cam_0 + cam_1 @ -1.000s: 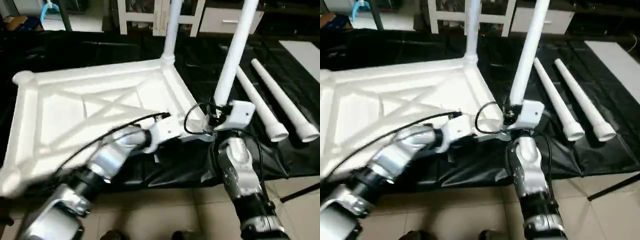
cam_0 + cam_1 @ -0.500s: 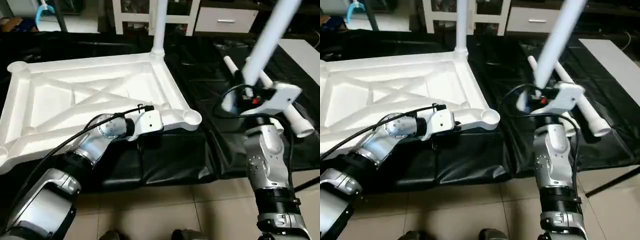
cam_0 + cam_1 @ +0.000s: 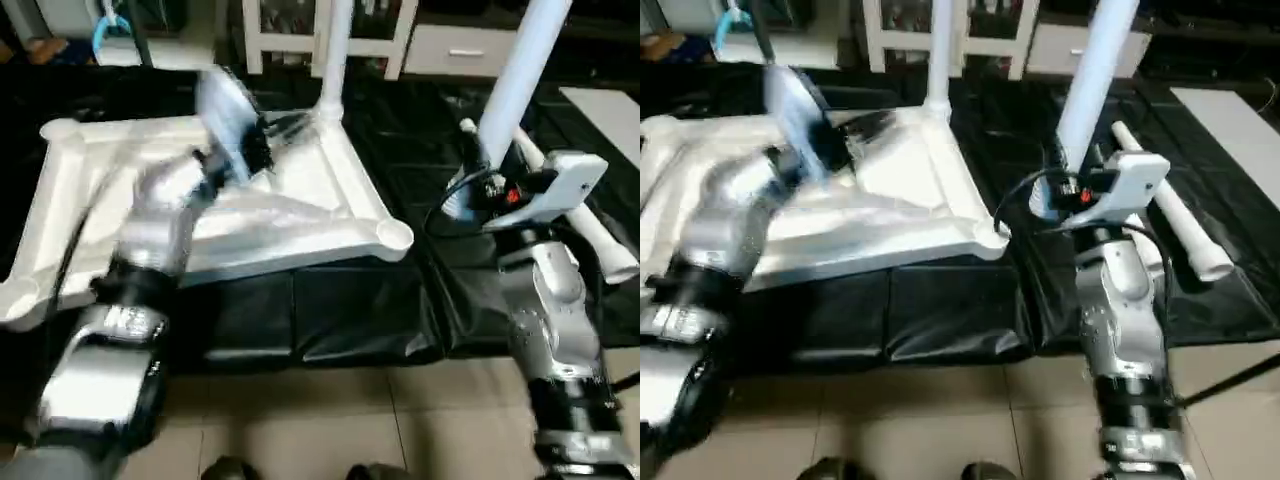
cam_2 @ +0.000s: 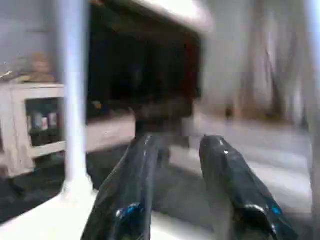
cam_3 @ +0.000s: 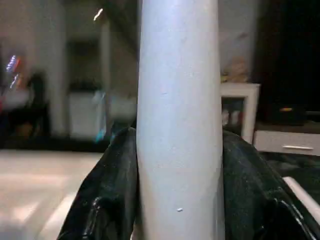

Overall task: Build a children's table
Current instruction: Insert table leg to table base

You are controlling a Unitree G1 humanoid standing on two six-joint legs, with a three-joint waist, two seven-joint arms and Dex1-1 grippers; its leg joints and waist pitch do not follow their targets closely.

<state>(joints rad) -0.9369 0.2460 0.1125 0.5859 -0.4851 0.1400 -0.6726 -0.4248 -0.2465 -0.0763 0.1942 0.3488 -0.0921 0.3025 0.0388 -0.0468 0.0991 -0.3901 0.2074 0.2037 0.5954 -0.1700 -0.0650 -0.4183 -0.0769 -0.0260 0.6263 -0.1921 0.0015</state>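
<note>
The children's table lies upside down: its white ribbed top (image 3: 300, 215) rests on a black sheet, and one white leg (image 3: 333, 60) stands in the far right corner socket. My right gripper (image 5: 179, 140) is shut on a second leg (image 3: 520, 70), held nearly upright to the right of the near right corner socket (image 3: 393, 235). My left arm is raised over the top, blurred, with my left gripper (image 4: 177, 142) open and nothing between its fingers (image 4: 225, 165), close to the standing leg.
Loose white legs (image 3: 1180, 225) lie on the black sheet (image 3: 340, 310) at the right. A white cabinet (image 3: 280, 30) stands behind the sheet. Tiled floor (image 3: 330, 420) runs along the near side.
My left arm has lifted from the top's near edge and swung up towards the far corner, its gripper opening. The right gripper's leg leans more. The camera has shifted.
</note>
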